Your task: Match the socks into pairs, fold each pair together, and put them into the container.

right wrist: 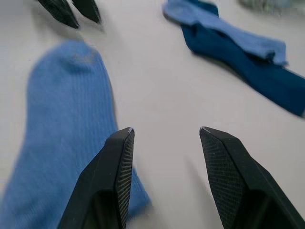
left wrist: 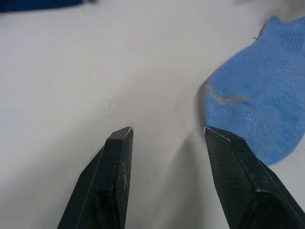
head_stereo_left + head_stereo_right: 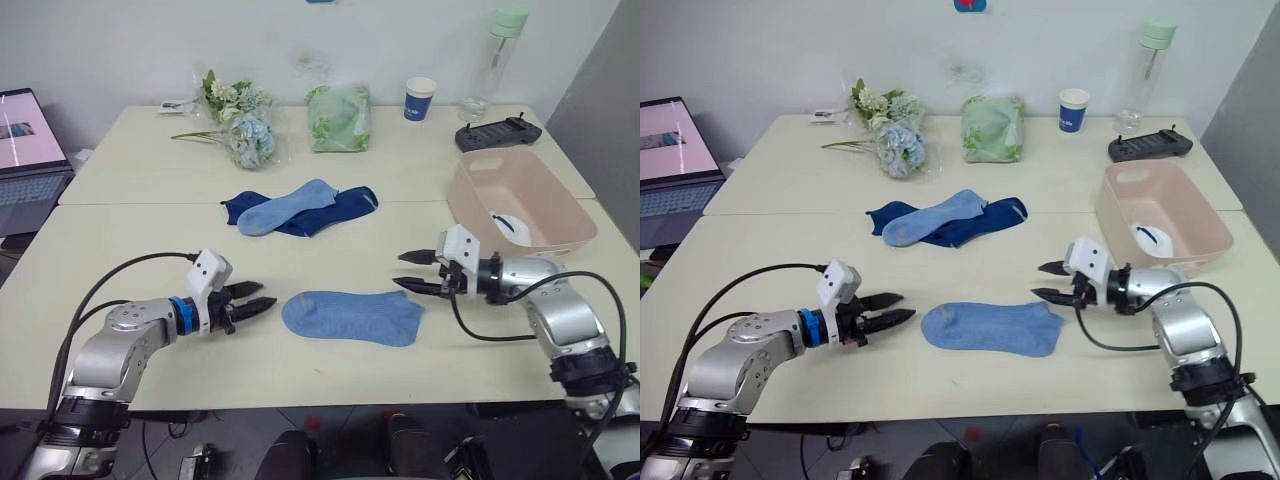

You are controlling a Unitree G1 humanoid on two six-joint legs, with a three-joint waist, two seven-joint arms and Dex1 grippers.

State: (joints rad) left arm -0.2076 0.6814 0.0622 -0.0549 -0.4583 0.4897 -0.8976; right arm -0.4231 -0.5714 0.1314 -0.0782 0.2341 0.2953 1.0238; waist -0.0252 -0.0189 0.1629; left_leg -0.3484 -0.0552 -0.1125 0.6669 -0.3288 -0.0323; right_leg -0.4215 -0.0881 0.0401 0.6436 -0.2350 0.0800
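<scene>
A light blue sock lies flat near the table's front, between my two grippers. My left gripper is open just left of its toe end, low over the table. My right gripper is open just right of and above its cuff end. Farther back, a second light blue sock lies across dark navy socks. The pink container stands at the right with something white inside. In the right wrist view the near sock lies under one finger.
Along the table's back stand a bunch of flowers, a green bag, a blue paper cup, a clear bottle and a black controller. A laptop sits at the far left.
</scene>
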